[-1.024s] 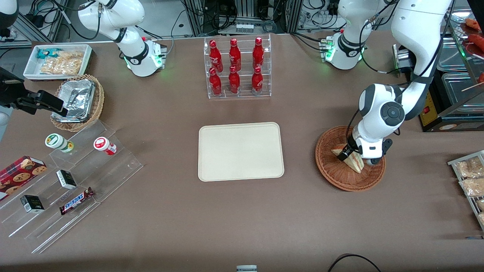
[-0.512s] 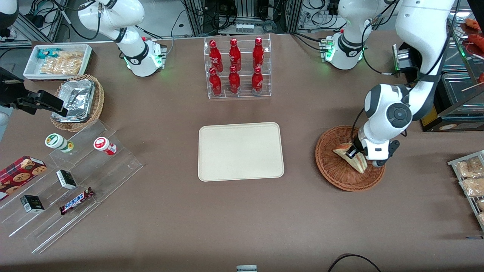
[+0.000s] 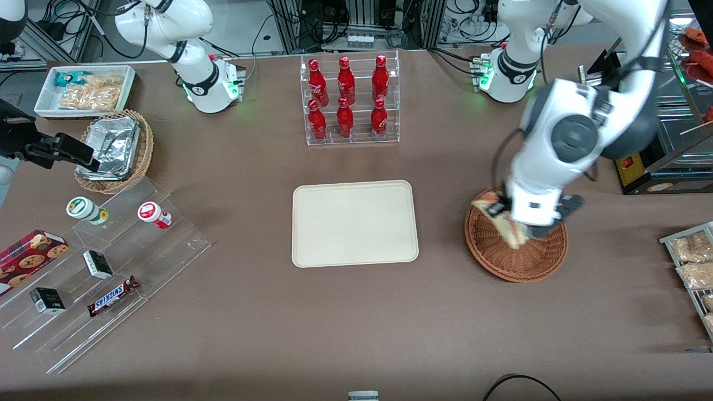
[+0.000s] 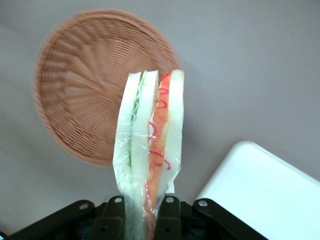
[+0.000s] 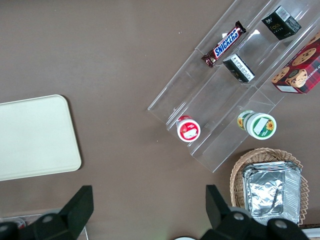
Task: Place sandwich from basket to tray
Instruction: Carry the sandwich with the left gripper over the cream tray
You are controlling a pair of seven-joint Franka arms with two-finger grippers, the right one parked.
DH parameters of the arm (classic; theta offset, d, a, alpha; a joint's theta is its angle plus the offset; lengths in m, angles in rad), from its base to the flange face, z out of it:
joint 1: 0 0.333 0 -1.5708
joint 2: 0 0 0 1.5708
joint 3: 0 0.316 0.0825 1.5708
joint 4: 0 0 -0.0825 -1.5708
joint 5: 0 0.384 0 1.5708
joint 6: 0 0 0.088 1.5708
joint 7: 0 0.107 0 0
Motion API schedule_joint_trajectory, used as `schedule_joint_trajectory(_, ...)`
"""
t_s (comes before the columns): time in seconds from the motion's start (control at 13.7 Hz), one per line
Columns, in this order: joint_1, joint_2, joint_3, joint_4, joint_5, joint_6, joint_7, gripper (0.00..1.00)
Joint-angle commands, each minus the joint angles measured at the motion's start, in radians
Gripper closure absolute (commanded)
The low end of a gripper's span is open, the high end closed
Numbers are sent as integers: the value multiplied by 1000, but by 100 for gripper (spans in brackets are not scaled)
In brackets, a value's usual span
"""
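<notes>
The end effector (image 4: 145, 210) is clamped on the sandwich (image 4: 150, 135), which hangs clear above the basket (image 3: 518, 262), so this looks like the carry step. Next it needs a sideways run over the bare counter (image 3: 445, 312) to the tray (image 3: 354, 223), then a gentle lowering.

Red bottles (image 3: 348, 100) in rack, Snickers bar (image 3: 113, 296), foil basket (image 3: 114, 149)

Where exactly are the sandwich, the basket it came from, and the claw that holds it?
sandwich (image 4: 150, 135), left wrist view, on its cut edge.
basket (image 3: 523, 262), front view, on its woven rim nearest the camera.
gripper (image 4: 146, 207), left wrist view, between its fingertips, shut on the sandwich above the basket.
</notes>
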Motion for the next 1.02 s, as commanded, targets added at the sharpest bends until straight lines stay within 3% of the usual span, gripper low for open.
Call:
schedule_joint_trajectory(0.0, -153, 168, 9, 186, 0, -35, -68, 95)
schedule_joint_trajectory(0.37, -388, 392, 12, 316, 11, 114, -99, 93)
schedule_joint_trajectory(0.51, -440, 441, 12, 316, 25, 189, -82, 93)
schedule_joint_trajectory(0.66, -473, 478, 10, 318, 83, 203, -55, 94)
schedule_joint_trajectory(0.95, -500, 559, 10, 349, 89, 301, -7, 93)
